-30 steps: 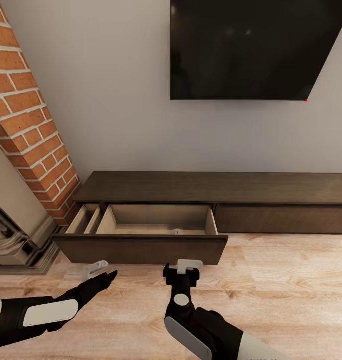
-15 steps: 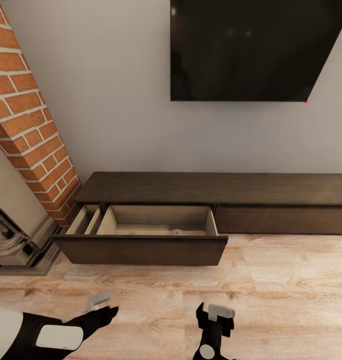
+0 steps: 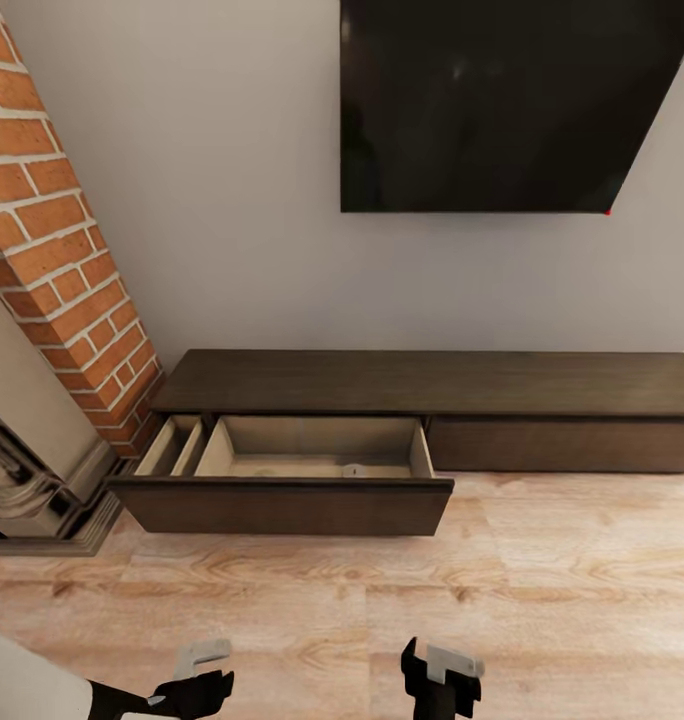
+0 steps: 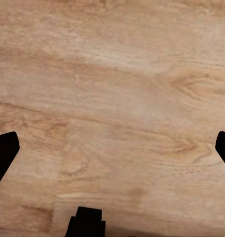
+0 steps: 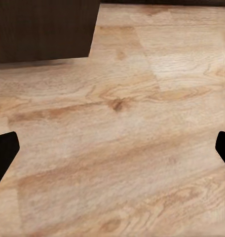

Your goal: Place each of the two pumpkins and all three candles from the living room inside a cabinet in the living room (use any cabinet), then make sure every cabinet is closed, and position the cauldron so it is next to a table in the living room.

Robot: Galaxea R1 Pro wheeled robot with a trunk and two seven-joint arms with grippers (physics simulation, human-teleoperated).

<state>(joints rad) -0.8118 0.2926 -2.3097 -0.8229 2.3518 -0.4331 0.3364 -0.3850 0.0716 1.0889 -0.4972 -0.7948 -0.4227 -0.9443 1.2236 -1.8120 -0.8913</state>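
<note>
1. Standing open ahead of both sets of fingers, the cabinet (image 3: pixel 432 385) has its left drawer (image 3: pixel 282 500) pulled out over the wooden floor (image 3: pixel 542 600); the right drawer front sits flush.
2. The left gripper (image 3: pixel 204 672) hangs low over bare floor, fingers spread wide in its wrist view, with nothing between them.
3. The right gripper (image 3: pixel 444 678) is likewise spread wide and empty, the drawer's dark front well beyond its fingertips.
4. No pumpkin or candle is seen near either set of fingers. A small pale speck on the drawer's beige bottom is too small to identify; it may be a candle, but I cannot tell.
5. Risk: leaving this drawer open fails the closing requirement, so it must not be forgotten if the robot goes off to fetch items.
6. Risk: the projecting drawer front could be struck by the base or an arm on approach, jolting anything inside.
7. Risk: the brick fireplace (image 3: pixel 52 250) by the cabinet's left end could be struck by the left arm on approach.
</note>
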